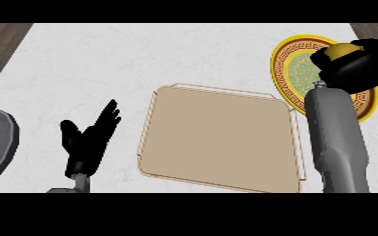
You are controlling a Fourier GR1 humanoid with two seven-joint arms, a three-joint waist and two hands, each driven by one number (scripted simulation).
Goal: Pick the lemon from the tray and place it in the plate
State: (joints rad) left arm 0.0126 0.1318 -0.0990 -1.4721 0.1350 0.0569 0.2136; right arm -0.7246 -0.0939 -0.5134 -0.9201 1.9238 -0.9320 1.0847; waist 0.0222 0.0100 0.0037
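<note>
Tray (pixel 221 140) at counter (pixel 111 60) centre; plate (pixel 284 62) behind-right of it; right hand (pixel 351 67) with lemon (pixel 341 51) over plate; left hand (pixel 88 135) left of tray.

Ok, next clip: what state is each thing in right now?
lemon: off the tray, held over the plate
right hand: curled round the lemon
left hand: open, resting, fingers up, left of the tray
tray: nothing on it
plate: flat on the counter, partly hidden by the right hand
</note>
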